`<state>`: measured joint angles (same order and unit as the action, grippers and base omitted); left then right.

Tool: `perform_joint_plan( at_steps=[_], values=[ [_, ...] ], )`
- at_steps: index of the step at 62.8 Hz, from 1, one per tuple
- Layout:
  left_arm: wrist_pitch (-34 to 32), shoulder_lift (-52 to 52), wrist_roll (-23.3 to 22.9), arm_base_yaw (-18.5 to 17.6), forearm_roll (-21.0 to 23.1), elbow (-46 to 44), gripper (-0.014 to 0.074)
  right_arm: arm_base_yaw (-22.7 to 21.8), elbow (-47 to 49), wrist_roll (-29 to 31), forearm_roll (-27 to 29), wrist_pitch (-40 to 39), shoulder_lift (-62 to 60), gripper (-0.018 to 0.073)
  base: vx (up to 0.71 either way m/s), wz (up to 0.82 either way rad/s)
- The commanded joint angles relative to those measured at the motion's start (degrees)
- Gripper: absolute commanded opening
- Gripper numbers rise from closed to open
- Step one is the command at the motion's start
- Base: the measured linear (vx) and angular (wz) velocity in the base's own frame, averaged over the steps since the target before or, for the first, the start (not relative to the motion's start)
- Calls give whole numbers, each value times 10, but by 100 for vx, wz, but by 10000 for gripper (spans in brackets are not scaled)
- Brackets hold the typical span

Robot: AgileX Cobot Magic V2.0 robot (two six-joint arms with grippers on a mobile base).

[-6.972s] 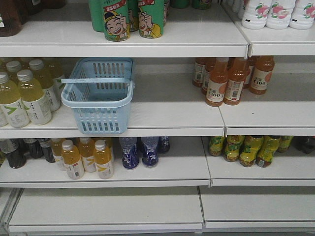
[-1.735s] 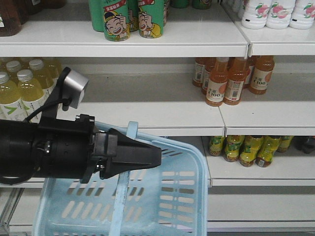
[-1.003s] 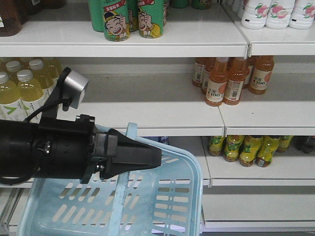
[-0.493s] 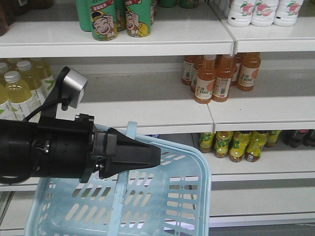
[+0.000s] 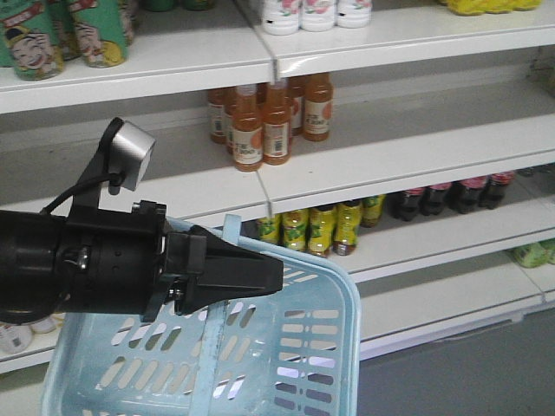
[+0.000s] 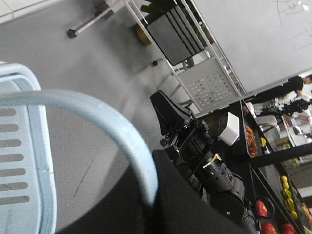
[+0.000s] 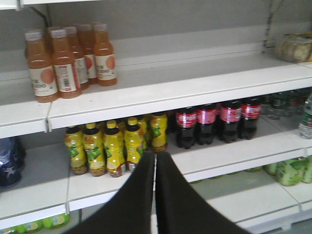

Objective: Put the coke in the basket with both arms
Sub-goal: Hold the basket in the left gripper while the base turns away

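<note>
Front view is evenly lit from above, kinda flat and a bit grainy. The white metal shelves (image 5: 416,139) glare along their front edges, while the back of each level sits in shadow. The black tapered left gripper (image 5: 277,274) is dark, with some surface detail.

In the left wrist view, the light blue plastic basket (image 6: 41,161) is super close and out of focus, and the pale wall panel (image 6: 253,39) looks washed out.

The right wrist view is soft overall, and the clear plastic bottles (image 7: 306,117) at the right edge are smeared.

Orange bottles (image 7: 68,61) stood midway along the middle shelf; its right lay bare. Cola bottles (image 7: 219,122) stood along the shelf below (image 7: 219,155). A handle (image 5: 212,347) crossed the basket's (image 5: 260,364) mouth.
</note>
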<state>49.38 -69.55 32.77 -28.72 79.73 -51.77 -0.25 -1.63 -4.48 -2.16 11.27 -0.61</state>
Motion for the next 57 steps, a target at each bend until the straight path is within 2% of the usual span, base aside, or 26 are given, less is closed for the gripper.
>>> perform_joint_plan(
  at_steps=[1, 36, 57],
  values=[
    [6, 17, 3, -4, 45, -16, -6, -3, -4, 6, -4, -41, -7, -6, -5, -62],
    [6, 17, 3, -4, 45, -16, -6, -3, -4, 6, -4, -41, -7, -6, -6, -64],
    [6, 17, 3, -4, 45, -16, -6, -3, -4, 6, -4, -41, -7, -6, -5, -43]
  ],
)
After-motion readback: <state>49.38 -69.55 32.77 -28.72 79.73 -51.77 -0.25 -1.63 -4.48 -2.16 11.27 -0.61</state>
